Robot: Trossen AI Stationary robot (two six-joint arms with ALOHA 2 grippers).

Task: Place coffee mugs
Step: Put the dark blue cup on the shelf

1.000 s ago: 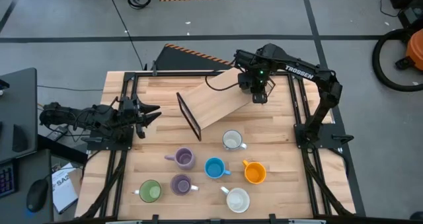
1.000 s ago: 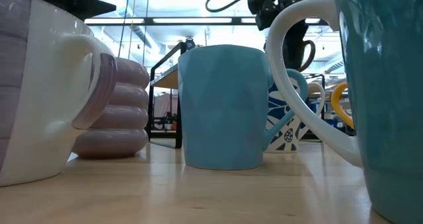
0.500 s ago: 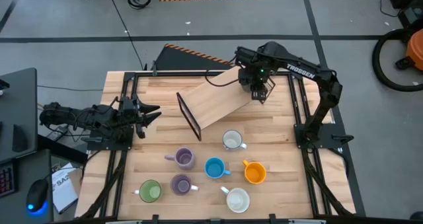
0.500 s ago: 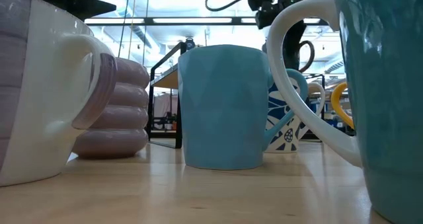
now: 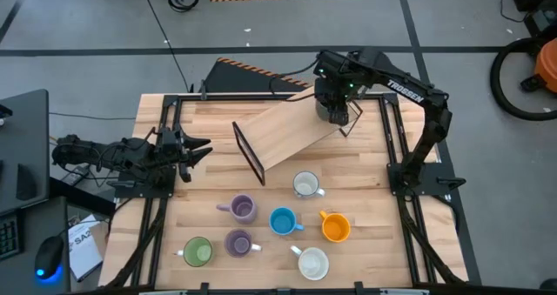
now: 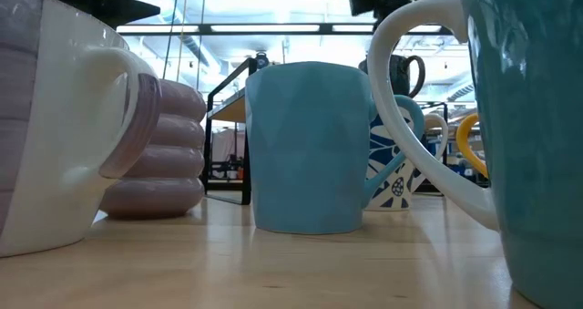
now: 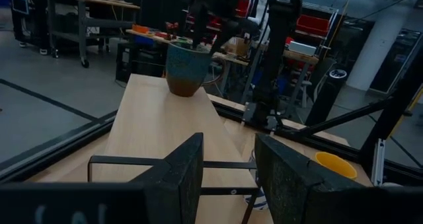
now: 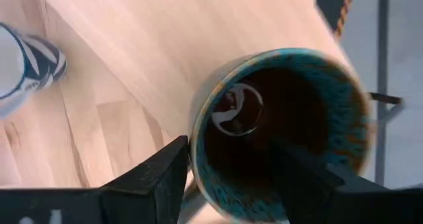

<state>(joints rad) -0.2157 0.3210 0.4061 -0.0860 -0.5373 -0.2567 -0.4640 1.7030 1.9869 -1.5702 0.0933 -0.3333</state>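
Observation:
A dark mug with a teal rim [image 8: 284, 135] stands upright on its base at the far end of a raised wooden shelf [image 5: 278, 134]; it also shows in the left wrist view [image 7: 187, 69] and the low view [image 6: 407, 75]. My right gripper [image 5: 339, 117] hangs open just above it, pointing steeply down, its fingers [image 8: 158, 178] wide apart and clear of the rim. Seven more mugs stand on the near half of the table: white patterned [image 5: 305, 185], purple [image 5: 241, 209], blue [image 5: 282, 221], orange [image 5: 335, 227], green [image 5: 197, 251], purple [image 5: 238, 242], white [image 5: 312, 263]. My left gripper [image 5: 196, 147] waits open at the table's left, pointing level.
The shelf's black frame [image 5: 248, 151] stands on the table's middle, facing the left gripper. Black rails [image 5: 396, 147] run along the table's left and right sides. Bare wood lies between the shelf and the row of mugs.
My right gripper has let go of the dark mug and risen straight up from it, tipping a little. The mug stays upright on the shelf where it was.

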